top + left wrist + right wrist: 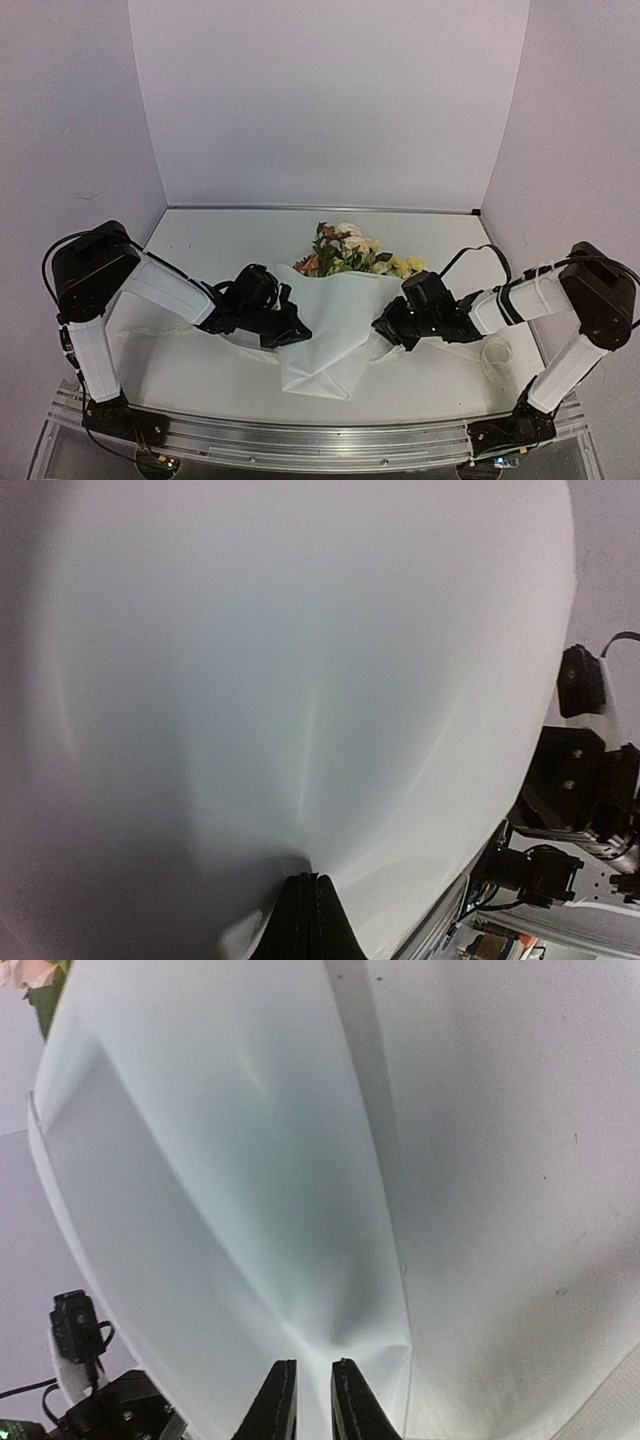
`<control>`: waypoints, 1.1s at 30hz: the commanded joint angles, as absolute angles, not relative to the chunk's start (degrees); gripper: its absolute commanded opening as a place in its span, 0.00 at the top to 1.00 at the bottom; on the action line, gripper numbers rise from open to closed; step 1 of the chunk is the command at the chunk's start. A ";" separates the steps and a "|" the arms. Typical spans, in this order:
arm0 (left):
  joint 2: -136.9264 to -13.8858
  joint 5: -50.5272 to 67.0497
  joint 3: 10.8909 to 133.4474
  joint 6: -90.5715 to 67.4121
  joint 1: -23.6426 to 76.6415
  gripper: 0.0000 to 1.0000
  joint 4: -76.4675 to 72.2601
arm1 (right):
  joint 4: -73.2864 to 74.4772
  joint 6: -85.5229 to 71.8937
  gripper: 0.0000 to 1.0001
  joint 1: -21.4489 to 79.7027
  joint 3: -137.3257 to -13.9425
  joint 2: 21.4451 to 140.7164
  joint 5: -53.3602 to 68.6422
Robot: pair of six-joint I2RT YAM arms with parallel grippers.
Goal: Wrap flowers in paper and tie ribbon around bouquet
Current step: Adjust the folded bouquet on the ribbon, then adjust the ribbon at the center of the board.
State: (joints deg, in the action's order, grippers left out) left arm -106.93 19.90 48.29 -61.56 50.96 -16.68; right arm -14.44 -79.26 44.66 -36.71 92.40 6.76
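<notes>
Now the left end effector pinches paper [335, 310] round flowers [350, 250].

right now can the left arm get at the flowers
Probably not without letting go: the left gripper is shut on the paper, which covers the stems. The flowers show only as heads past its far edge.

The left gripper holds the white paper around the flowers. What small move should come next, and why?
Probably the left gripper should draw its pinched edge of the large thin white paper sheet across toward the right gripper, which is part open by the opposite side; the sheet lies loose around the yellow, pink and orange flowers.
</notes>
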 commanded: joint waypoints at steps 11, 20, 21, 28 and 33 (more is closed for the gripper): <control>-106.40 19.84 51.66 -61.75 51.15 0.99 -16.61 | 12.66 -76.37 0.61 44.55 -32.70 74.84 -2.61; -105.73 19.83 51.59 -61.55 51.16 0.99 -16.32 | 2.88 -77.91 0.55 41.16 -29.58 81.29 1.14; -105.56 19.78 51.53 -61.51 51.14 0.98 -16.18 | 0.61 -78.16 0.55 40.44 -28.91 82.00 1.57; -102.75 19.63 51.57 -60.18 51.15 0.89 -15.00 | -8.12 -77.61 0.66 37.66 -28.62 86.47 3.36; -99.72 19.51 52.47 -58.57 51.11 0.83 -13.27 | -8.80 -76.70 0.92 36.81 -29.81 88.05 2.88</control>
